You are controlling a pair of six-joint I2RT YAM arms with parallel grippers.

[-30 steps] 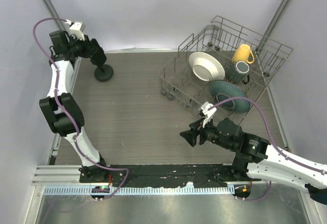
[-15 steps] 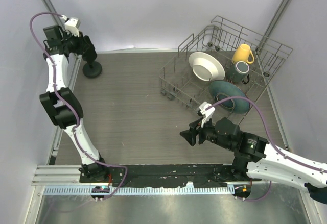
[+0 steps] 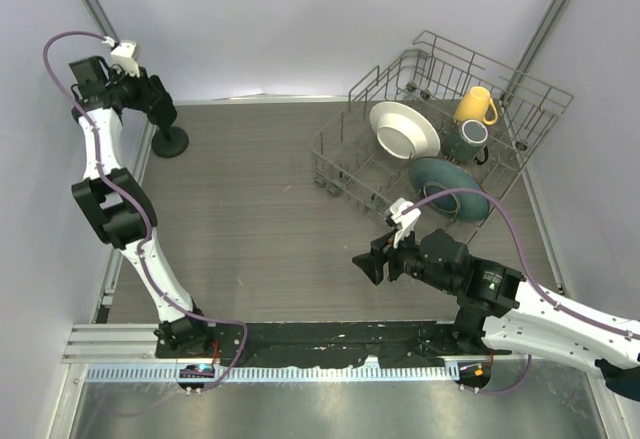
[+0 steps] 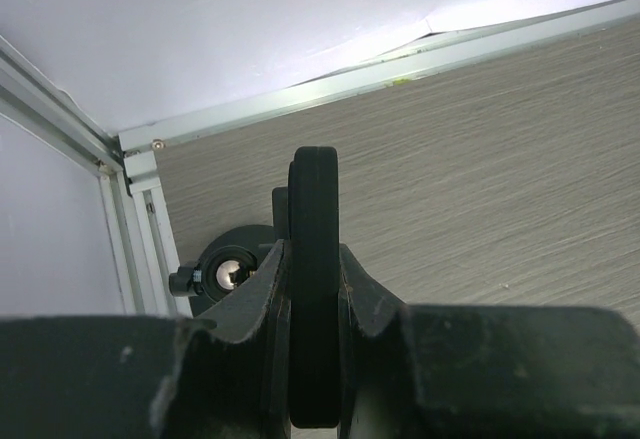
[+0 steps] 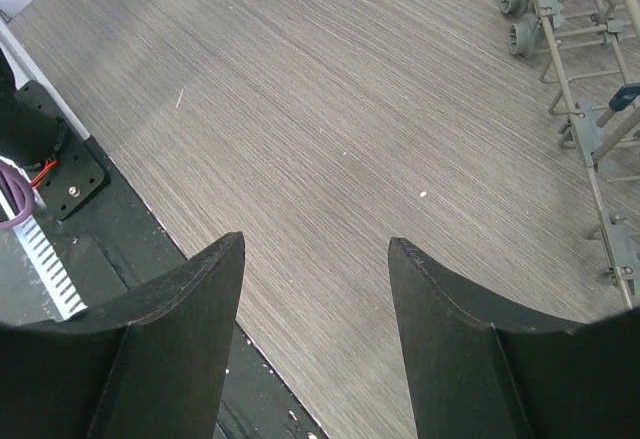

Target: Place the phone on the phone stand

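Note:
A thin black slab seen edge-on, the phone [image 4: 314,189], stands upright between the jaws of my left gripper [image 4: 312,254], which is shut on it. Just below and left of it is the phone stand [image 4: 225,274], round base and stem joint showing. From above, the left gripper [image 3: 155,99] hovers over the stand [image 3: 168,142] at the table's far left corner; the phone itself is hard to pick out there. My right gripper [image 3: 368,267] hangs open over the near middle of the table, and nothing lies between the jaws of that gripper [image 5: 315,249].
A grey wire dish rack [image 3: 330,159] at the far right holds a white plate [image 3: 404,129], a teal plate [image 3: 447,187], a yellow mug [image 3: 476,106] and a dark mug [image 3: 468,141]. Its wheels and wires [image 5: 570,109] lie beyond the right gripper. The table's metal rail [image 4: 135,219] runs beside the stand.
The left gripper has moved left toward the far left corner, and the phone stand has slid left along with it. The right arm has barely moved.

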